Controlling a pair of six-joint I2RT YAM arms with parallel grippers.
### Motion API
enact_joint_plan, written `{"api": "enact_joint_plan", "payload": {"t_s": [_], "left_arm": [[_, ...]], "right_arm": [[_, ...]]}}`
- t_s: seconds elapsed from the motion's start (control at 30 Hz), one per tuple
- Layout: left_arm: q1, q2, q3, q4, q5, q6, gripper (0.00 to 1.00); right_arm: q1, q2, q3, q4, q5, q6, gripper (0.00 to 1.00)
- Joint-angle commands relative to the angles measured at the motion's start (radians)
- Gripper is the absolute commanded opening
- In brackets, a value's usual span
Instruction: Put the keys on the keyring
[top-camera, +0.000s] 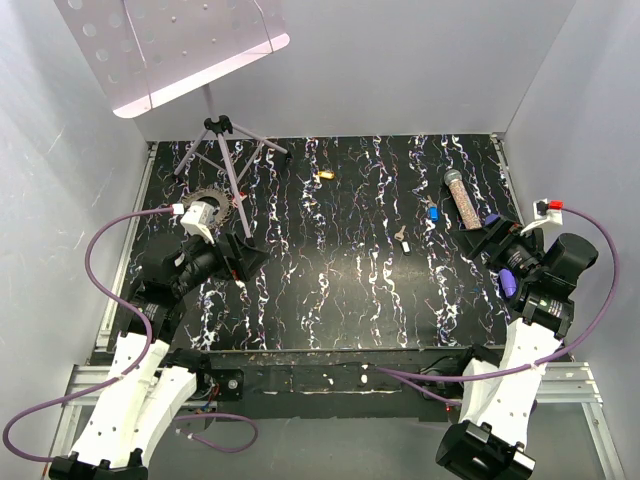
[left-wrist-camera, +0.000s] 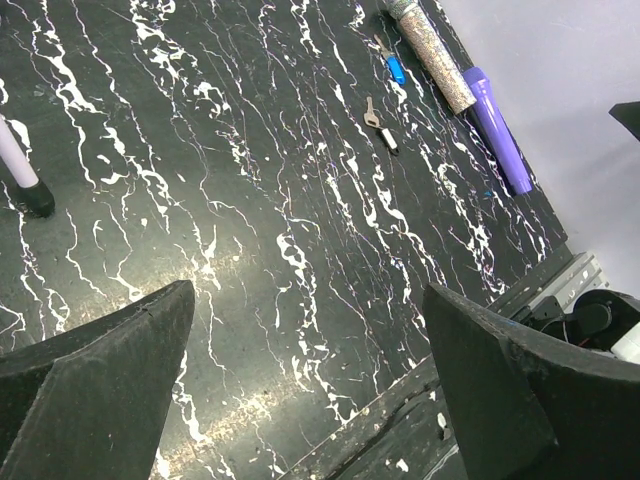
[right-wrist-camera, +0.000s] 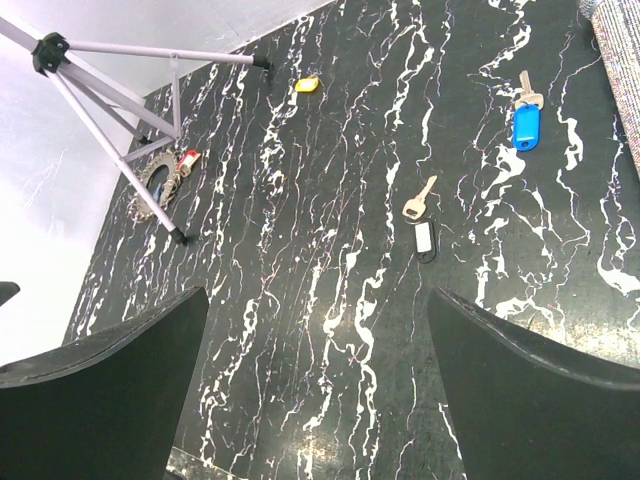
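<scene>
Four keys lie loose on the black marbled table (top-camera: 350, 300), none of them in a pincer. We see the left pincer (left-wrist-camera: 307, 293) and the right pincer (right-wrist-camera: 318, 295) both gaping wide, with nothing between the jaws. The silver key (right-wrist-camera: 420, 197), with a black tag (right-wrist-camera: 425, 240) at its end, lies ahead of the right pincer, between the two arms. The blue key (right-wrist-camera: 525, 125) lies farther out, near the glittery pinkish microphone. A purple flashlight (left-wrist-camera: 497, 128) lies just beside that microphone. The yellow key (right-wrist-camera: 306, 85) sits well apart, toward the far wall. The red key (right-wrist-camera: 190, 155) lies just beside a toothed ring (right-wrist-camera: 152, 190) at a foot of the tripod (top-camera: 225, 150).
</scene>
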Motion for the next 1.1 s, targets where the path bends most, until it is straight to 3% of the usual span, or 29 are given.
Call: {"api": "enact_joint_plan", "payload": {"t_s": [0.0, 0.37, 0.43, 0.5, 0.63, 0.8, 0.93, 1.07], "left_arm": [[0.004, -0.008, -0.003, 0.012, 0.024, 0.007, 0.98], [0.006, 0.004, 0.003, 0.033, 0.046, -0.014, 0.98], [0.004, 0.038, 0.009, 0.045, 0.072, -0.036, 0.98], [-0.004, 0.099, 0.02, 0.07, 0.112, -0.074, 0.98], [-0.123, 0.214, 0.084, 0.078, -0.001, -0.065, 0.98], [-0.205, 0.381, 0.178, 0.111, -0.075, -0.069, 0.98], [-0.226, 0.53, 0.244, 0.17, -0.13, -0.079, 0.98], [-0.27, 0.706, 0.342, 0.205, -0.202, -0.074, 0.96]], "right_arm": [[-0.002, -0.003, -0.007, 0.035, -0.025, -0.01, 1.0], [0.0, 0.008, -0.007, 0.04, -0.109, -0.057, 1.0], [-0.002, 0.012, 0.004, -0.003, -0.287, -0.213, 1.0], [0.003, 0.028, 0.041, -0.134, -0.459, -0.48, 1.0], [0.038, 0.078, 0.107, -0.322, -0.495, -0.679, 1.0], [0.038, 0.074, 0.038, -0.247, -0.53, -0.659, 1.0], [0.04, 0.02, -0.043, -0.121, -0.487, -0.569, 1.0], [0.037, 0.014, -0.05, -0.104, -0.447, -0.555, 1.0]]}}
